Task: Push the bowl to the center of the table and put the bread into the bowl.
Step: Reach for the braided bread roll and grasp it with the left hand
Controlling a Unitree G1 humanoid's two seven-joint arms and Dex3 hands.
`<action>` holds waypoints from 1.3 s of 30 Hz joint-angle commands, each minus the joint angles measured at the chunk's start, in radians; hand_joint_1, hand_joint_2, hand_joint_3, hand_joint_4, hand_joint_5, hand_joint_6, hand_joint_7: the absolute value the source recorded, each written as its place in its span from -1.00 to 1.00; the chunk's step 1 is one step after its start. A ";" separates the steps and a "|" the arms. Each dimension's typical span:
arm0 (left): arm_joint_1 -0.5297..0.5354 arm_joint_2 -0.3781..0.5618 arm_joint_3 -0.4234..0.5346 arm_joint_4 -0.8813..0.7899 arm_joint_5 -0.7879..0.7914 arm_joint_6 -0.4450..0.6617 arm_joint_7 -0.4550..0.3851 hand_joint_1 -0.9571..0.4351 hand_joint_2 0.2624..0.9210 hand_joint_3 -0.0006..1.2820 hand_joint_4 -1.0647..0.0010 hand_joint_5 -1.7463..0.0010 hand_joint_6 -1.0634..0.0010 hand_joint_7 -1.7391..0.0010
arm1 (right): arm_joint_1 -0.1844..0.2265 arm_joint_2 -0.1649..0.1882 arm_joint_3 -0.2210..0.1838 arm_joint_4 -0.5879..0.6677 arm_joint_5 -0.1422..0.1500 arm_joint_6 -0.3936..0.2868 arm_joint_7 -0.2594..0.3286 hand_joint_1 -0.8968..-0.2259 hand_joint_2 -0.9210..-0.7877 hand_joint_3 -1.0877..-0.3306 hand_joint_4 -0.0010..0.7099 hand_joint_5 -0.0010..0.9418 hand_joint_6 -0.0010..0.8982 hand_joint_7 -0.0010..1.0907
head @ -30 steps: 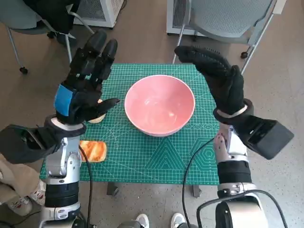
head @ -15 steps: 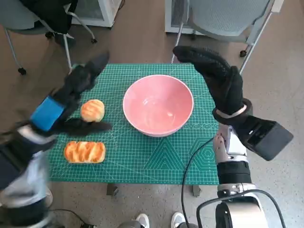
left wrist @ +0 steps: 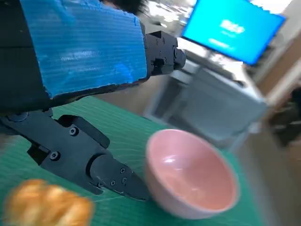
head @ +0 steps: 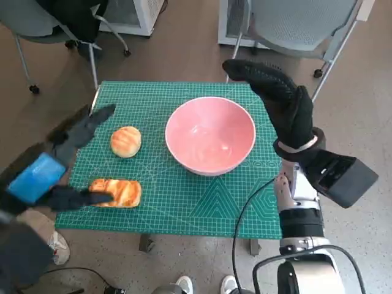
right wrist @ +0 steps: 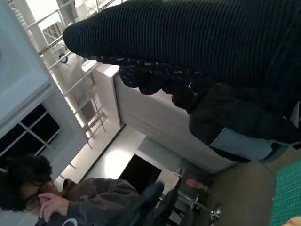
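Bowl (head: pixel 210 135) sat pretty much mid-table on the green cutting mat (head: pixel 184 208), pink, upright, nothing in it. Had a bit of bare mat on every side, more toward the near edge than the far one. Showed up in the left wrist view too (left wrist: pixel 190 174), same story, nothing touching it.

Round bun (head: pixel 125 141) lay just left of the bowl, apart from it, with a strip of open mat between. Longer loaf caught blurry in the left wrist view (left wrist: pixel 44 207). Longer loaf (head: pixel 116 192) sat close to the near-left corner of the mat, almost at the front edge, well apart from the bowl.

Left hand (head: pixel 58 168) hung off the left side of the table, blurred, fingers spread and holding nothing. Looked like one fingertip overlapped the loaf's left end from above, but couldn't tell if it was actually touching. Upper fingers reached in over the mat's left edge, short of the bun.

Right hand (head: pixel 278 101) was raised at the far-right corner of the mat, fingers together and extended, empty, clear of the bowl's rim.

Chair (head: pixel 294 24) stood past the far edge, another chair (head: pixel 55 21) off at far left. Person (right wrist: pixel 51 197) visible in the right wrist view.
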 commanded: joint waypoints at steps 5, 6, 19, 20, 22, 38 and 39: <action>0.021 0.061 -0.056 -0.088 0.064 0.137 -0.007 -0.01 0.23 -0.99 0.92 0.98 0.70 0.80 | 0.001 0.015 -0.003 0.026 0.018 0.011 0.005 -0.45 -1.00 -0.23 -0.82 -0.98 -1.00 -0.49; 0.017 0.065 -0.071 -0.086 0.070 0.147 -0.006 0.01 0.23 -0.99 0.91 0.98 0.68 0.81 | 0.000 0.016 -0.004 0.028 0.019 0.010 0.007 -0.45 -1.00 -0.23 -0.82 -0.98 -1.00 -0.49; -0.056 0.110 -0.328 -0.002 0.165 0.255 0.009 0.25 0.18 -0.99 0.82 0.99 0.51 0.94 | -0.003 0.025 -0.013 0.057 0.041 0.001 0.030 -0.45 -1.00 -0.24 -0.81 -0.99 -1.00 -0.48; -0.061 0.114 -0.352 0.010 0.179 0.261 0.011 0.26 0.18 -0.99 0.82 0.99 0.51 0.95 | -0.002 0.025 -0.014 0.057 0.043 0.002 0.031 -0.45 -1.00 -0.24 -0.81 -0.99 -1.00 -0.48; -0.070 0.118 -0.392 0.028 0.206 0.271 0.014 0.28 0.19 -0.99 0.81 0.99 0.49 0.95 | -0.001 0.025 -0.015 0.058 0.048 0.002 0.034 -0.45 -1.00 -0.24 -0.82 -0.99 -1.00 -0.48; -0.115 0.093 -0.588 0.146 0.386 0.316 0.008 0.18 0.24 -0.99 0.77 0.99 0.47 0.99 | -0.002 0.019 -0.026 0.051 0.052 0.009 0.037 -0.42 -1.00 -0.26 -0.82 -0.99 -1.00 -0.49; -0.116 0.091 -0.591 0.150 0.390 0.317 0.008 0.18 0.24 -0.99 0.77 0.99 0.47 0.99 | -0.001 0.019 -0.026 0.050 0.052 0.010 0.037 -0.41 -1.00 -0.26 -0.82 -0.99 -1.00 -0.49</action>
